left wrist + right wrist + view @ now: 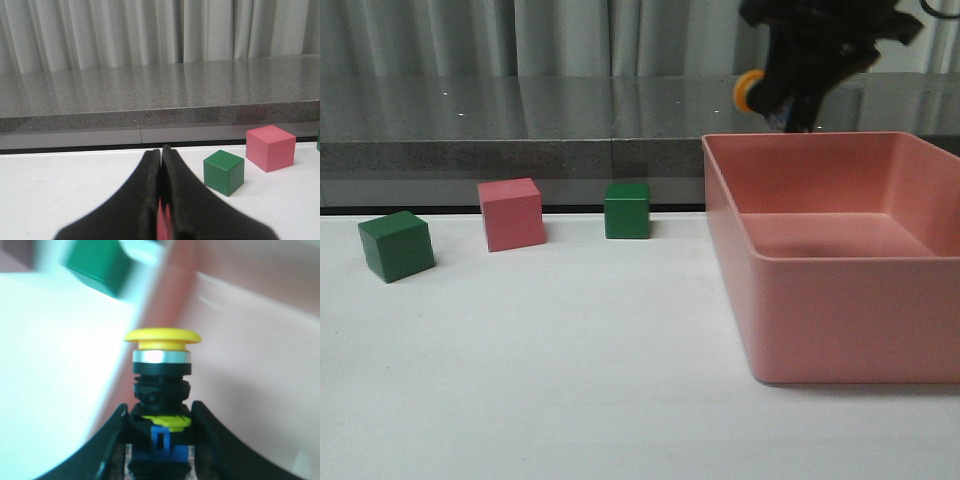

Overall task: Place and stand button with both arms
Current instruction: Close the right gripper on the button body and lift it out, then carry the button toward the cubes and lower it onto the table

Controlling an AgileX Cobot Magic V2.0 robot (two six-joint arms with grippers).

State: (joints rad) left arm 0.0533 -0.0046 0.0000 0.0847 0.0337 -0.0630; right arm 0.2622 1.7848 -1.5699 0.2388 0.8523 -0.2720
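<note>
Right gripper (160,440) clamps yellow-capped black push-button (162,370) by its base, high over pink plastic bin's (840,270) far-left corner, cap pointing sideways w/ long axis horizontal, while left gripper (161,200), fingers together & empty, sits high above table.

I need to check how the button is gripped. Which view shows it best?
The right wrist view: the button fills the frame, clamped by its base. The front view shows only its yellow cap and part of its body; the left wrist view shows none.

Pink bin (840,320), pink cube (511,214), two green cubes (396,246) (626,210) on white table (570,380).
</note>
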